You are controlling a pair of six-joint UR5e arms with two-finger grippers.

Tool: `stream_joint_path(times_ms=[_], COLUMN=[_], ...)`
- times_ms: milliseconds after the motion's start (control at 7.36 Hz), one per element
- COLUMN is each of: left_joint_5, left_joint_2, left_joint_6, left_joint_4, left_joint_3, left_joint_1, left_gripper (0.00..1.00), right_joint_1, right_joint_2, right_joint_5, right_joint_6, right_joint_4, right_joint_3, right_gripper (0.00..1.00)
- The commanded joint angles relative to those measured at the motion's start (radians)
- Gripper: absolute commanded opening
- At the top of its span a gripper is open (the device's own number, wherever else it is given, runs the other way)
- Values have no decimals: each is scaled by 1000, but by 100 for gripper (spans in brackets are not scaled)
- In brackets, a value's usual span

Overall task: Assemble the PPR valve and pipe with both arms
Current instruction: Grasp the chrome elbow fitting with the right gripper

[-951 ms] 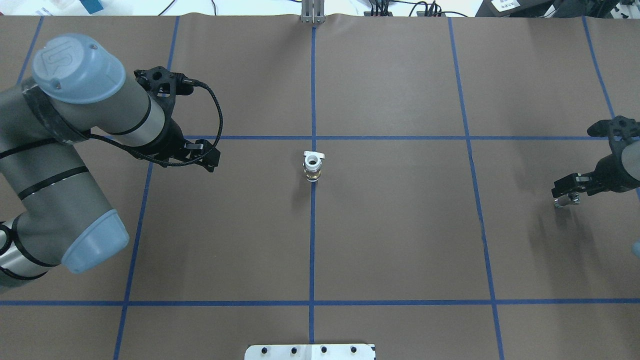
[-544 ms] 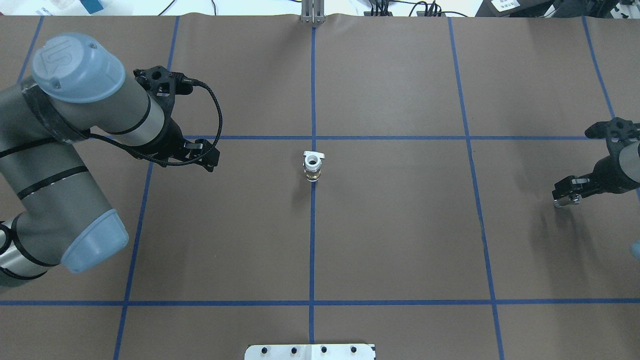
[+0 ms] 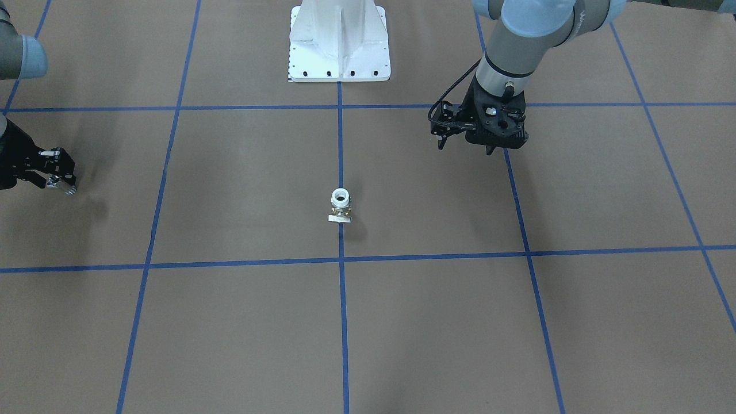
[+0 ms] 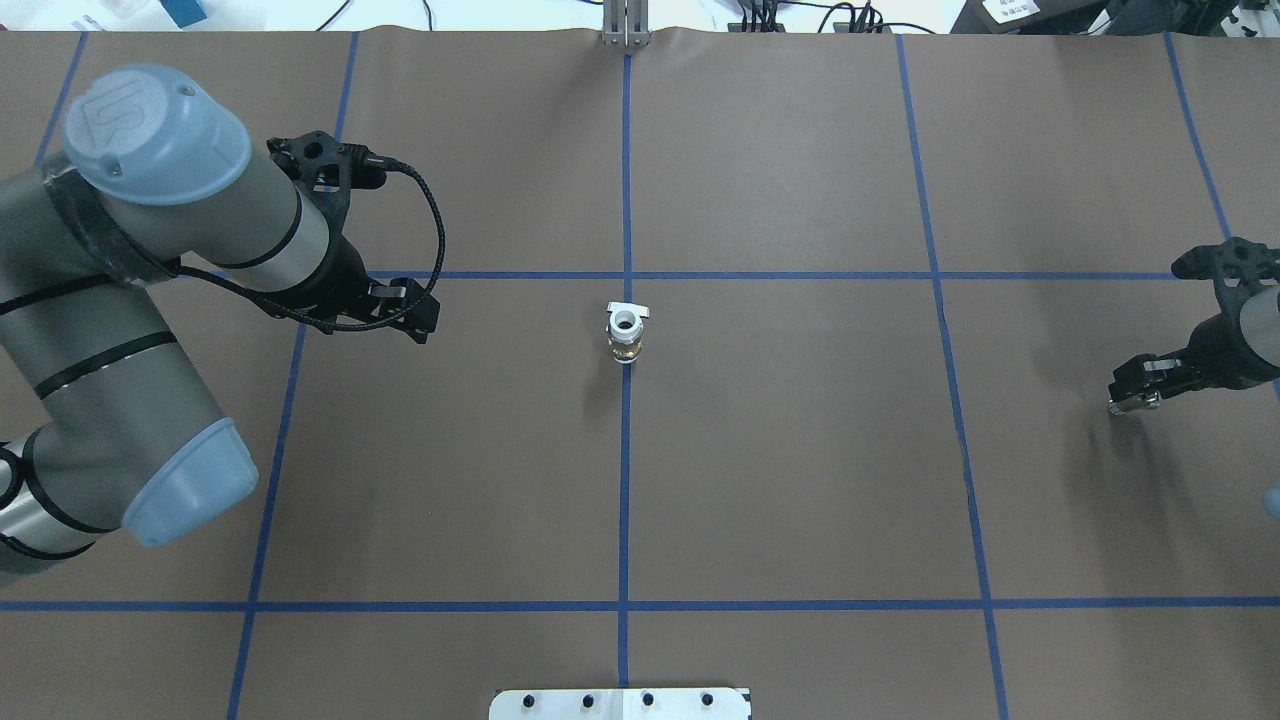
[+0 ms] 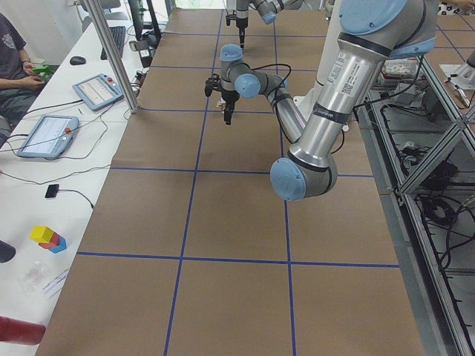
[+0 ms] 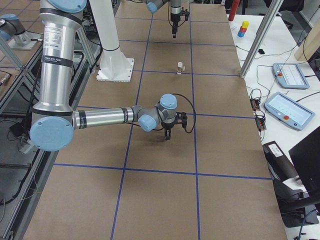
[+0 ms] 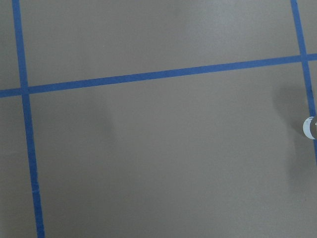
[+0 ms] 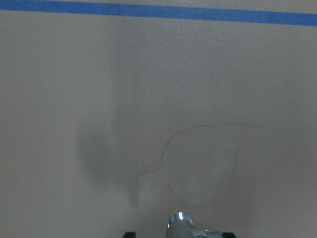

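Overhead exterior view: at the left, the left gripper (image 4: 412, 318) hangs above the table (image 4: 800, 450); its jaw opening cannot be told. The PPR valve (image 4: 625, 334) stands upright at the table's centre, on the blue tape line (image 4: 624, 480), well apart from both grippers. At the far right, the right gripper (image 4: 1128, 397) is closing on the pipe (image 4: 1138, 403).

The surface (image 4: 800, 450) is a brown sheet divided into large squares by blue tape lines (image 4: 626, 150). The PPR valve (image 4: 625, 335) stands upright on the centre line, just on the robot's side of a cross line, with its white ring opening facing up. The robot's white base plate (image 3: 339, 40) sits on the same centre line at the surface's edge.
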State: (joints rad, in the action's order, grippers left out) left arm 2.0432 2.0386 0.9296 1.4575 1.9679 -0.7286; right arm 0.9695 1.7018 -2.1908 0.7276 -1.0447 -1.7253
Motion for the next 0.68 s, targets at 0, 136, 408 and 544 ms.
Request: stream_joint_path(times_ms=[0,136,408,544], left_joint_5=[0,0,0,2], left_joint_2=[0,0,2,2], left_joint_6=[0,0,0,0], left_joint_4=[0,0,0,0], left_joint_3=[-1,-1,-1,-1], left_joint_1=[0,0,0,0], left_gripper=[99,99,99,99], right_joint_1=[0,0,0,2], right_joint_2=[1,1,2,4], right_joint_5=[-1,-3,-3,-3], right_joint_6=[1,1,-2,-2], right_joint_4=[0,0,0,0], right_joint_3=[-3,-5,-4,-8], right_gripper=[65,54,6,0])
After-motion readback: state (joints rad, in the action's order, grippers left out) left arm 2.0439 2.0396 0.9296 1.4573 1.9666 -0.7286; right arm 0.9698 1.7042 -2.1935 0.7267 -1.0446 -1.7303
